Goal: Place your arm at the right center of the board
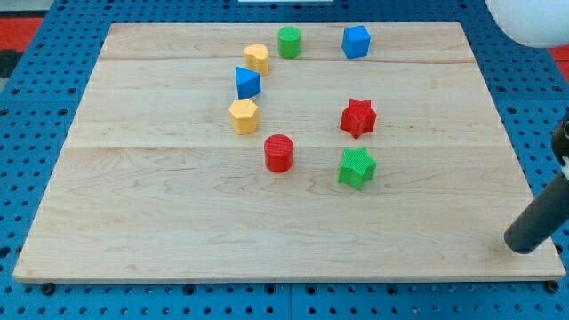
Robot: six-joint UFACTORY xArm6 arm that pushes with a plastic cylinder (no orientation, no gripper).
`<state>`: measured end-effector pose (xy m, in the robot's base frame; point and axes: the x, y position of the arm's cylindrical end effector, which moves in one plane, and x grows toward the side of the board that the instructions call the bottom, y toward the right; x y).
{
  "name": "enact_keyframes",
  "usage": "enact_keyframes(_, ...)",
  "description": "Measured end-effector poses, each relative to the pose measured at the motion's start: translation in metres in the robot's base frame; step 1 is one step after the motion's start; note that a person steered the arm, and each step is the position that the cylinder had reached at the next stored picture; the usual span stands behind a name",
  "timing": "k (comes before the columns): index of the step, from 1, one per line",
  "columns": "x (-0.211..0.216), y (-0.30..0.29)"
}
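Note:
My dark rod comes in from the view's right edge, and my tip (pixel 518 244) rests on the wooden board (pixel 178 231) near its lower right corner, far from all blocks. The nearest blocks are the green star (pixel 356 168) and the red star (pixel 357 117), up and to the left of the tip. A red cylinder (pixel 278 153) stands near the board's middle. A yellow hexagon (pixel 243 116), a blue triangle (pixel 247 82), a second yellow block (pixel 257 59), a green cylinder (pixel 289 42) and a blue cube (pixel 356 42) lie towards the view's top.
The board lies on a blue pegboard table (pixel 36 116). A white rounded object (pixel 533 20) sits at the view's top right corner. A red surface (pixel 22 27) shows at the top left.

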<state>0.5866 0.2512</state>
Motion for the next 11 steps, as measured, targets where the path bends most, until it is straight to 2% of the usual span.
enact_keyframes(4,0.000,0.027)
enact_keyframes(6,-0.007,0.070)
enact_keyframes(7,-0.028,0.094)
enact_keyframes(8,-0.058,0.093)
enact_keyframes(9,-0.117,0.080)
enact_keyframes(11,-0.184,0.009)
